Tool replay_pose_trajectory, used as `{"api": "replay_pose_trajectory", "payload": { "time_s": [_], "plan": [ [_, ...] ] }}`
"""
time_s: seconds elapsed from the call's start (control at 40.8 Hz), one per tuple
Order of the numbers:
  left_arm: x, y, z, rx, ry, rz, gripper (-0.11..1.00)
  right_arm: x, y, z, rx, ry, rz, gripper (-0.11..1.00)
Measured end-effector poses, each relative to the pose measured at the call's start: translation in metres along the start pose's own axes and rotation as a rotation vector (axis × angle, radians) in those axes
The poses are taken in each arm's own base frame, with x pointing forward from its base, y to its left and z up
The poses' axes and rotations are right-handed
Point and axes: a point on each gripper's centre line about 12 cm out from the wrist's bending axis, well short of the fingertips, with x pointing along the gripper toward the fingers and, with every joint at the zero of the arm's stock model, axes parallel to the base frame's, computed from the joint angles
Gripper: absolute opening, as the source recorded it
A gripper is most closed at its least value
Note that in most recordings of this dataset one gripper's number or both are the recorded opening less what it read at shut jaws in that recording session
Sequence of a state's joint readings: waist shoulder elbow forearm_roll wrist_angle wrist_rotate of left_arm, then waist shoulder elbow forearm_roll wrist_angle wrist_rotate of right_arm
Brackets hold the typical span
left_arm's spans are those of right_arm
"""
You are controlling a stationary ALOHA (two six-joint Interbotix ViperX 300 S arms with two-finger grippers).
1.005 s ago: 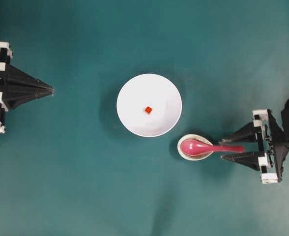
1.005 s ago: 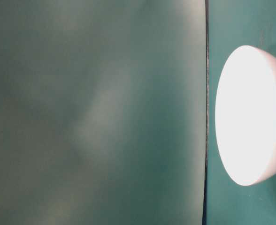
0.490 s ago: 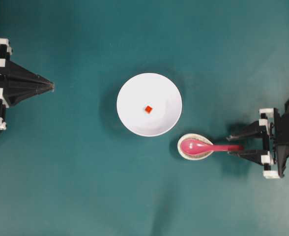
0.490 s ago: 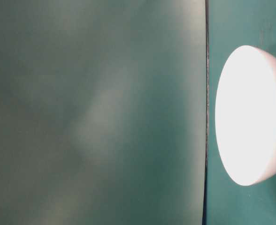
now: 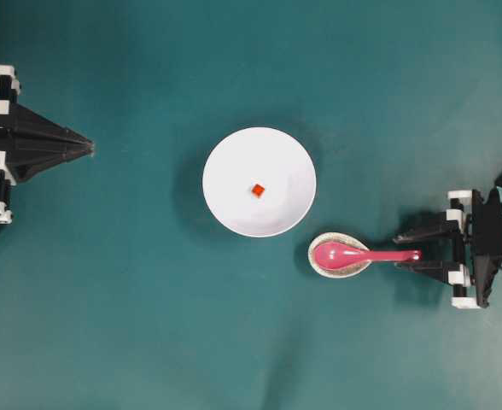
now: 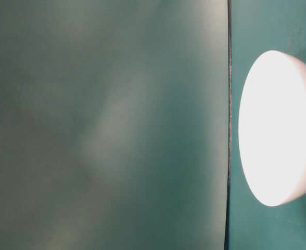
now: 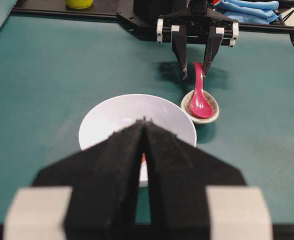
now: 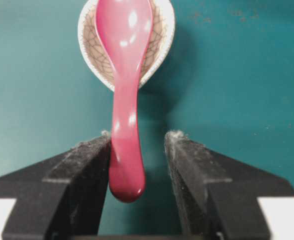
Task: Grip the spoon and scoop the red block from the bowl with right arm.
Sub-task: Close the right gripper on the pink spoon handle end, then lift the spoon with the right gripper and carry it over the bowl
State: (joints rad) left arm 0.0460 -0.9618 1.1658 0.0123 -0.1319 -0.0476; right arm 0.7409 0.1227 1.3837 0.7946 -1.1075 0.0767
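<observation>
The magenta spoon [image 5: 353,254] lies with its scoop in a small speckled beige dish [image 5: 323,266], handle pointing right; it also shows in the right wrist view [image 8: 124,100] and the left wrist view [image 7: 199,97]. My right gripper [image 5: 405,254] is open with the handle end between its fingers; the handle touches one finger [image 8: 87,165], with a gap to the other. The red block [image 5: 257,190] sits in the white bowl [image 5: 225,162]. My left gripper [image 5: 87,152] is shut and empty at the far left.
In the table-level view the bowl's side [image 6: 278,130] glows white at the right. A yellow object [image 7: 79,3] and blue cloth [image 7: 247,7] lie beyond the table's far edge in the left wrist view.
My right gripper has come down around the spoon's handle end, still open. The spoon, bowl and left arm have not moved.
</observation>
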Motion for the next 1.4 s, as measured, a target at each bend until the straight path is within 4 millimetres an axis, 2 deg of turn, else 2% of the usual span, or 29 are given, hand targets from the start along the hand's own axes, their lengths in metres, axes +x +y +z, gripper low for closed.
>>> {"api": "replay_pose_trajectory", "payload": {
  "time_s": [0.319, 0.441, 0.686, 1.005, 1.176, 1.397],
  "plan": [
    [0.0, 0.0, 0.0, -0.002, -0.002, 0.0, 0.0, 0.002, 0.003, 0.002, 0.005, -0.008, 0.005, 0.5],
    [0.0, 0.0, 0.0, 0.0, 0.0, 0.0, 0.0, 0.001, 0.002, 0.001, 0.004, -0.007, 0.004, 0.45],
    [0.0, 0.0, 0.0, -0.002, 0.001, 0.002, 0.0, 0.002, 0.003, 0.002, 0.004, -0.007, 0.008, 0.27],
    [0.0, 0.0, 0.0, 0.0, 0.001, 0.002, 0.0, 0.004, 0.006, 0.004, 0.012, -0.016, 0.012, 0.25],
    [0.0, 0.0, 0.0, -0.002, 0.002, 0.0, 0.0, 0.002, 0.01, 0.015, 0.042, -0.054, 0.032, 0.25],
    [0.0, 0.0, 0.0, 0.0, 0.0, 0.002, 0.0, -0.006, 0.011, 0.044, 0.068, -0.127, 0.056, 0.25]
  ]
}}
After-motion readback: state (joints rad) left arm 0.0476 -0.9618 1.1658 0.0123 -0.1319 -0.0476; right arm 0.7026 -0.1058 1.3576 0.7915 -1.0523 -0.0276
